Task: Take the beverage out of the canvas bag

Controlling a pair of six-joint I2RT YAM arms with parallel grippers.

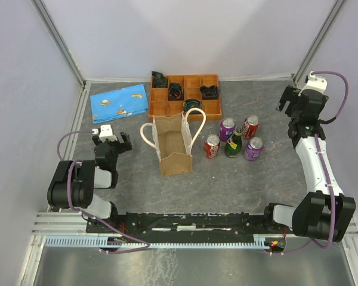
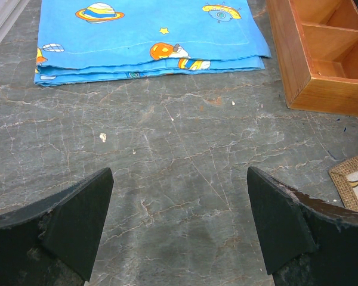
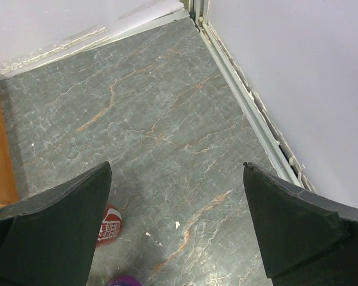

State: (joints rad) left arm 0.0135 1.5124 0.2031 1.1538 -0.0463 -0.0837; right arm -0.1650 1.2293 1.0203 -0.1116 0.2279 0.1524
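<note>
As it stands, canvas bag [image 1: 175,162] upright — mouth upward

The canvas bag [image 1: 174,146] is tan, and its rope handles [image 1: 146,136] are cream. The wooden tray [image 1: 210,111] is orange-brown. The folded cloth [image 2: 149,30] is bright blue, printed with orange, yellow and white planets and small stars. The near purple can [image 1: 253,148] and the far purple can [image 1: 227,128] are violet. The near red can [image 1: 212,146] and the far red can [image 1: 250,126] are red with white. The bottle [image 1: 233,145] is dark green. The desk [image 1: 244,185] is grey-green, with thin white and rust-coloured veins like marble. The left end effector [image 2: 179,199] and the right end effector [image 3: 178,196] are black.
</note>
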